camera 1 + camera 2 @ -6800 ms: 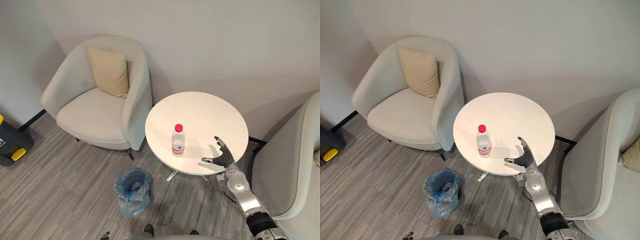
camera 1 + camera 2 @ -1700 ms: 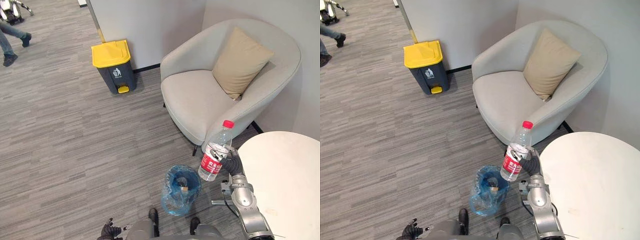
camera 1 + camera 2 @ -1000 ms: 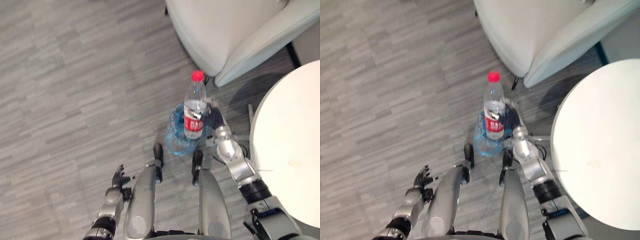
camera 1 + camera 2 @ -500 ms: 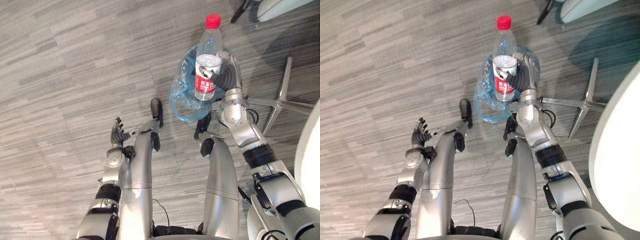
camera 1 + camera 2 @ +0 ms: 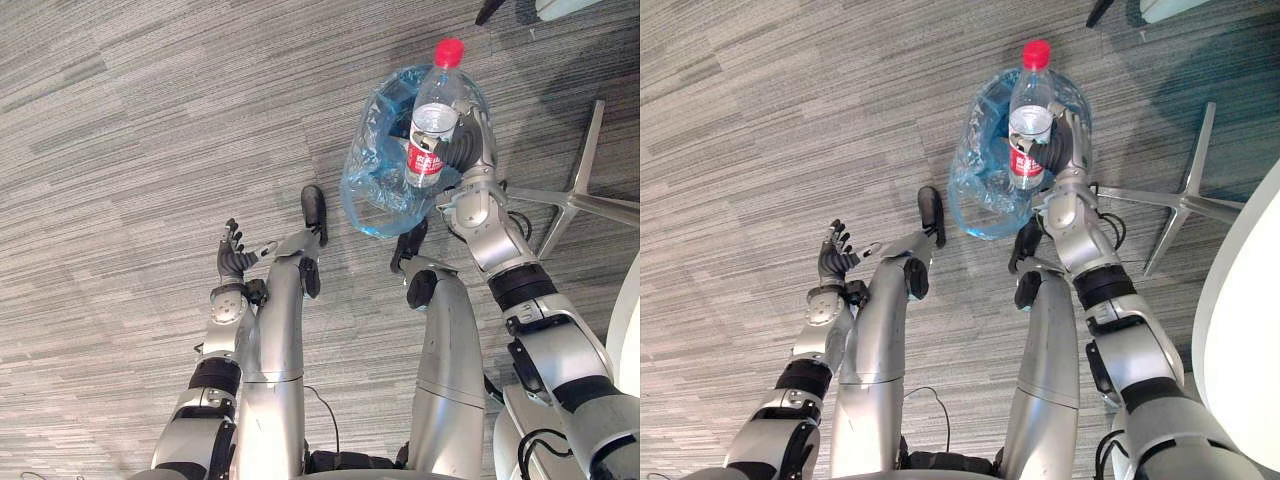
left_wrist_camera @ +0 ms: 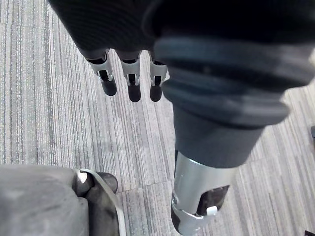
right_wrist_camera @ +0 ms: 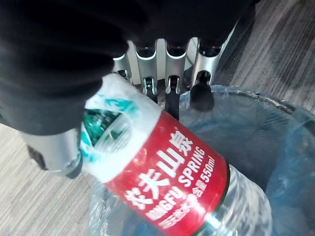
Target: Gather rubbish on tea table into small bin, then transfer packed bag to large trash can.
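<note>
A clear plastic bottle (image 5: 430,125) with a red cap and a red label stands upright in my right hand (image 5: 464,150), whose fingers curl round it. Hand and bottle hang right above the small bin (image 5: 380,180), which is lined with a blue bag. The right wrist view shows the bottle (image 7: 162,172) from close up, with the bag's rim (image 7: 275,128) under it. My left hand (image 5: 236,262) hangs low at my left side over the carpet, its fingers straight and relaxed, holding nothing.
Grey striped carpet lies all around. The tea table's metal foot (image 5: 580,180) spreads out just right of the bin, and the white tabletop's edge (image 5: 1240,330) shows at the right. A chair leg (image 5: 490,12) stands behind the bin.
The right hand has carried the bottle a little further, so it now hangs over the bin's mouth. The camera has tilted far down. The left hand keeps its place.
</note>
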You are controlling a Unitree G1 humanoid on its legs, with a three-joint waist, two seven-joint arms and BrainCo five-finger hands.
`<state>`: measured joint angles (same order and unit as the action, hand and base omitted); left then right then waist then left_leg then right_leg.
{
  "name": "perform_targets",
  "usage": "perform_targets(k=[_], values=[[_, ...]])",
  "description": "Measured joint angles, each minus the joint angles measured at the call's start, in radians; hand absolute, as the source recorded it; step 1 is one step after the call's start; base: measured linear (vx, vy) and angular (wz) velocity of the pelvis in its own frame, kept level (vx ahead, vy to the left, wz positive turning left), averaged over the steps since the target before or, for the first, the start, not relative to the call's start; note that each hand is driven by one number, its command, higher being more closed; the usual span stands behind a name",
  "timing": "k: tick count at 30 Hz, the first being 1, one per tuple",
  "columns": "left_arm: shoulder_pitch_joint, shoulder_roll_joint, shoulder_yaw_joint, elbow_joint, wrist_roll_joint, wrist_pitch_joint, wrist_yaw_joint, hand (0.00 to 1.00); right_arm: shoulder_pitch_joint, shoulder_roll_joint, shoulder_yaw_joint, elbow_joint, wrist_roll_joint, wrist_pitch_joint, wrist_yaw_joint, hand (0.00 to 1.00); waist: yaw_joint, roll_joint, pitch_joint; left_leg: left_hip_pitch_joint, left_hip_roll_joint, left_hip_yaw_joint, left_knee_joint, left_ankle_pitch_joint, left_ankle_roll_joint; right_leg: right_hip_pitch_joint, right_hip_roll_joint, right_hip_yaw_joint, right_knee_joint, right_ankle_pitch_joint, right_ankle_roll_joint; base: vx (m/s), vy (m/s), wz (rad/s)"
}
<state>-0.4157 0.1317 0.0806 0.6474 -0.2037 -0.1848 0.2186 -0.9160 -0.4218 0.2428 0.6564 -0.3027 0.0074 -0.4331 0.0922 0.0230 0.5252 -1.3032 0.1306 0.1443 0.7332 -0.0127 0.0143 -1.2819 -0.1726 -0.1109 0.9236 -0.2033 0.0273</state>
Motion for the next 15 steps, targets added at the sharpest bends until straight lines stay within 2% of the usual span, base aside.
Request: perform_targets(k=[5, 9, 15], values=[[0.000, 0.007, -0.005, 0.001, 0.000, 0.001, 0.000, 0.00, -0.003, 0.001, 0.000, 0.000, 0.000, -0.001, -0.004, 0.00, -0.003, -0.001, -0.001, 0.000, 0.002, 0.000, 0.002, 0.003, 0.005, 0.000, 0.000, -0.001, 0.003, 0.000, -0.001, -0.03, -0.011, 0.00], [0.000, 0.011, -0.008, 0.002, 0.000, 0.003, 0.001, 0.00, 0.010, 0.009, 0.003, -0.012, 0.000, -0.001, -0.004, 0.00, -0.020, -0.003, -0.002, 0.002, 0.003, 0.000, 0.002, 0.003, 0.004, 0.002, 0.000, -0.001, 0.004, 0.000, -0.002, -0.05, -0.016, 0.00], [0.001, 0.019, -0.008, 0.012, 0.006, 0.020, 0.001, 0.00, 0.105, 0.042, 0.014, -0.113, -0.035, -0.008, 0.002, 0.00, -0.024, -0.029, -0.021, 0.018, 0.010, 0.008, 0.000, 0.004, 0.003, 0.010, 0.004, 0.001, 0.000, 0.003, -0.006, -0.05, -0.024, -0.05]])
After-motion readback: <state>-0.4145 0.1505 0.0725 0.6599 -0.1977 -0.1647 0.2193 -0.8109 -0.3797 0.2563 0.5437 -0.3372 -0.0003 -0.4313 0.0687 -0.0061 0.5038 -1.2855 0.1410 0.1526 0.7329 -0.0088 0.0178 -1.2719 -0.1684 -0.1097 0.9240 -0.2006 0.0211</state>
